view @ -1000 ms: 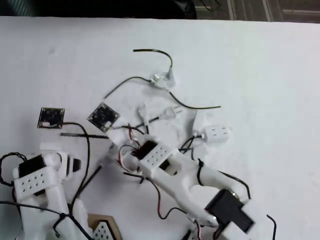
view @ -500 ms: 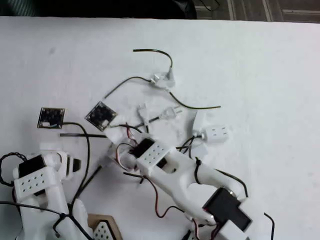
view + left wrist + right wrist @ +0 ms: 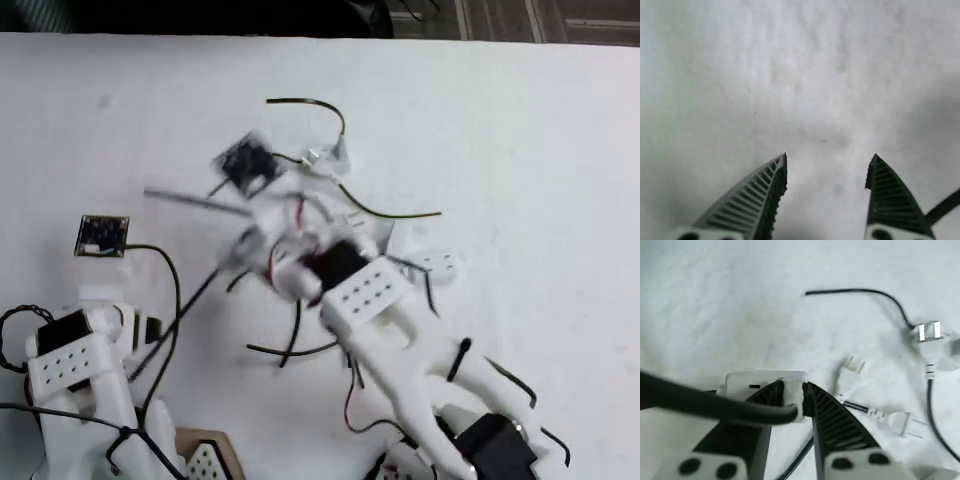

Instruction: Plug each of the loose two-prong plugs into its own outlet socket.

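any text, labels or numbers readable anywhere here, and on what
No text can be read in any view.
White outlet block in the right gripper: one small dark mark, too small to read.
Small black board: any print too blurred to read.

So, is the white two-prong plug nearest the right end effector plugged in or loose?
Loose. In the right wrist view the white two-prong plug lies on the table, both prongs bare, apart from the socket block.
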`<state>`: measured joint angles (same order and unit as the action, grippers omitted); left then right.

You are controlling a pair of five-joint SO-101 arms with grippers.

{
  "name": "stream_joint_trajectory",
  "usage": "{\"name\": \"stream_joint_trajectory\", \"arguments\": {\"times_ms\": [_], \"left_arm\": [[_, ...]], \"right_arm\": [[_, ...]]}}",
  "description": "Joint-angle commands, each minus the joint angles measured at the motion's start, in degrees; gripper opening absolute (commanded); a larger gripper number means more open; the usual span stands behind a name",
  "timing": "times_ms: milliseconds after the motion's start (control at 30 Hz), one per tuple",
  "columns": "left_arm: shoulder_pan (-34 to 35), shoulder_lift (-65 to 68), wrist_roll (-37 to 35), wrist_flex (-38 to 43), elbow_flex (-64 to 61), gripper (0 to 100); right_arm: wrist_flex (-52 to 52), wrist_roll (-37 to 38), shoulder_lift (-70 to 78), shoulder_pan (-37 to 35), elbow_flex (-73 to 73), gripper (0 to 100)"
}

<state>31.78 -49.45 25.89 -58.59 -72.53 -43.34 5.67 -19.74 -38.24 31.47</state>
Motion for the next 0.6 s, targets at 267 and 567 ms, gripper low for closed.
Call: {"name": "stream_joint_trajectory", "arguments": {"times_ms": [267,567], "left_arm": [[0.31,-1.01,-0.62,0.88,1.23,26],[0.31,-1.01,-0.62,0.88,1.23,26]], "right_arm": [[-0.13,-0.44,16.04,23.08,-25.14,1.6],[-0.13,-0.53,32.48,33.8,-39.12,2.0]]}}
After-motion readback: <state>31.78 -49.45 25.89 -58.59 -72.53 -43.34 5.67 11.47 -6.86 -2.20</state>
